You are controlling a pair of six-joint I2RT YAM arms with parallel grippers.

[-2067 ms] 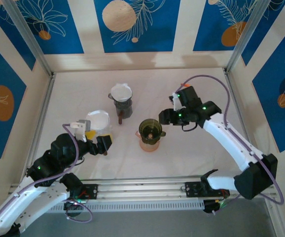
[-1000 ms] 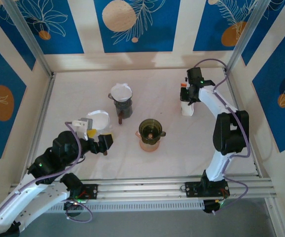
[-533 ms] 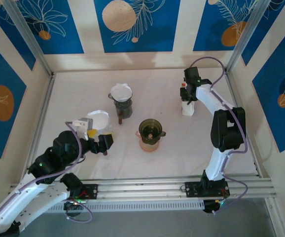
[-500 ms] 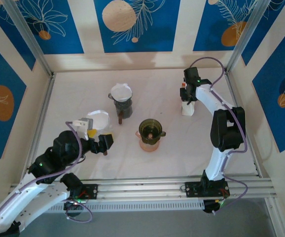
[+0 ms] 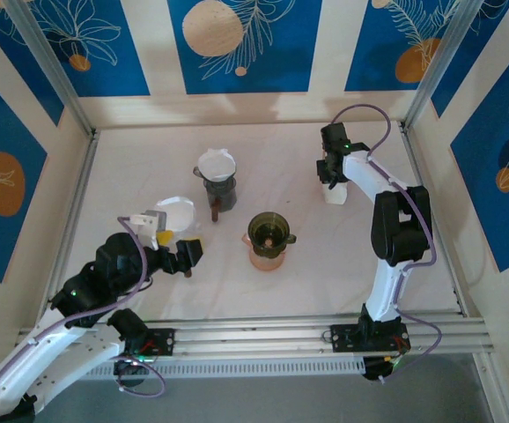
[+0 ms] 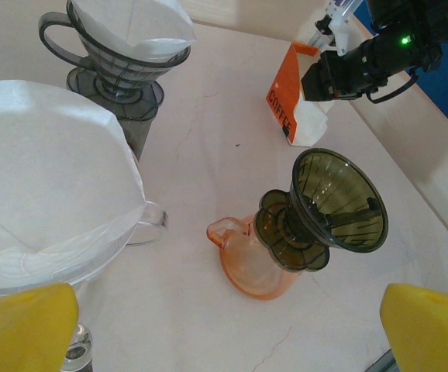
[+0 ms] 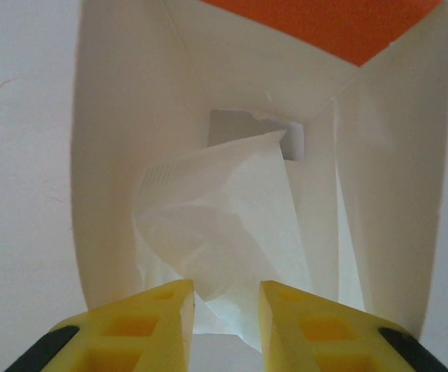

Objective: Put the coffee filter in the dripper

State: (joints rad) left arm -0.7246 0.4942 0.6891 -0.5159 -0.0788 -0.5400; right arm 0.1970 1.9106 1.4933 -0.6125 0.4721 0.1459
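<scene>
Two seconds back the right hand [image 7: 225, 308] hung just right of the dripper [image 5: 269, 231]. It has since swung to the far right of the desk [image 5: 149, 167], and over the last half second it has edged slightly left at the box [image 5: 333, 190]. The left arm and the things on the desk lie as they did before.

The right hand is slightly open at the filter [image 7: 224, 221]: its yellow fingers [image 7: 135, 325] stand narrowly apart with the paper's nearer edge showing between them. The filter sits inside the box, crumpled. Its long axis runs from deep in the box out toward the opening and the hand, with one corner pointing inward.

The left hand [image 6: 225, 329], at the near left, is spread wide open.

The box is orange outside and white inside, and it holds the loose filter. The dripper, dark green, is empty and stands upright on an orange carafe [image 6: 247, 267] at mid-desk, well apart from the box. A grey dripper [image 6: 123, 54], farther and to the left, holds a second filter [image 6: 143, 27]. Just beside the left hand, a third filter [image 6: 46, 186] sits open in a clear vessel [image 6: 153, 225] with a handle.
</scene>
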